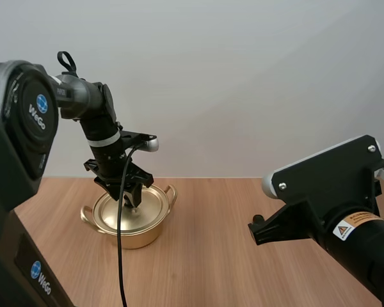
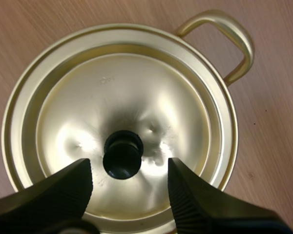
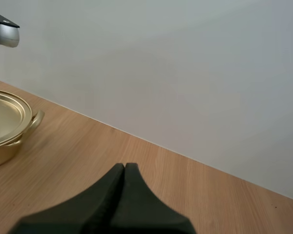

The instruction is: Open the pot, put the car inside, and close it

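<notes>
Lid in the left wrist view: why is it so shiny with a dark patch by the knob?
Left wrist view: light glares off the golden lid in bright patches beside the black knob, with a dark smudge next to it; high view: only soft sheen.

All 3 views share the pot (image 1: 137, 239); left wrist nearest, overhead.

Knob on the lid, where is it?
The knob tops the lid, between the open fingers of the left tool; in the high view the pot stands at the table's left.
</notes>
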`<state>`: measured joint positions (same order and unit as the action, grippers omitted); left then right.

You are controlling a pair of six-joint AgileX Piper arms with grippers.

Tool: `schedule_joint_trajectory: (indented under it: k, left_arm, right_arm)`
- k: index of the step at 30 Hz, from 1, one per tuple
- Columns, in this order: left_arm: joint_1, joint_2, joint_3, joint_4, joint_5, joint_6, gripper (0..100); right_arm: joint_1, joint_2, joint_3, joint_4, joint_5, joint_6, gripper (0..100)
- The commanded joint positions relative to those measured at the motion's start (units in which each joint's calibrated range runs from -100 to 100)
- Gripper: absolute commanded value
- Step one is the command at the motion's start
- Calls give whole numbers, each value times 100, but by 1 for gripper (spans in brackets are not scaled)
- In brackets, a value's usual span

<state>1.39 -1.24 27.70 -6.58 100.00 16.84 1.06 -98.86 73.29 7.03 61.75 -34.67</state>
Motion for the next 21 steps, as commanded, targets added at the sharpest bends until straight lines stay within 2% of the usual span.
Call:
schedule_joint_trajectory:
  k: [1, 21]
  left_arm:
    - [-3, -3, 10, -1, 0, 1, 78]
    - [-3, 128, 10, -90, -27, 82, 78]
  right_arm:
    - [-3, -5, -3, 2, -4, -4, 0]
    - [-12, -5, -3, 2, 19, -17, 0]
